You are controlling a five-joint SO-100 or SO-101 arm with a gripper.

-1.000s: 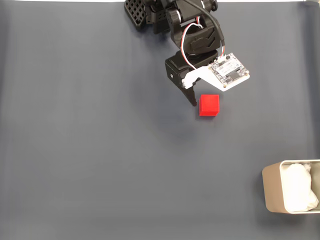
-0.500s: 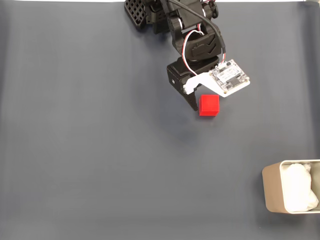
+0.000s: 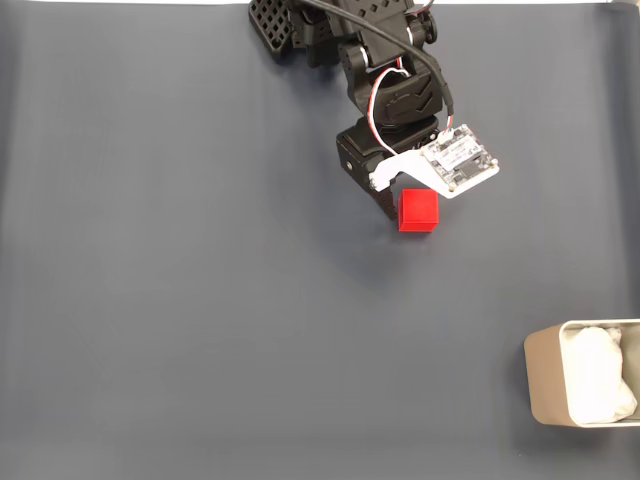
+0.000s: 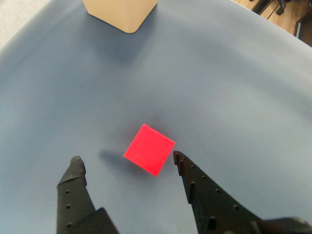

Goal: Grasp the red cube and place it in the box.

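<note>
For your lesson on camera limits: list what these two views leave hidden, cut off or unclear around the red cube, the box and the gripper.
- Box: the fixed view's right edge cuts it; the wrist view's top edge leaves one corner.
- Gripper: in the fixed view the arm and its white board cover one of the fingers.
- Red cube: the wrist view cannot settle whether the right finger touches it.
- Box's white lining: what it is stays unclear.

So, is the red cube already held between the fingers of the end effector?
No. In the wrist view the red cube lies on the cloth ahead of the open end effector, with visible gaps.
</note>
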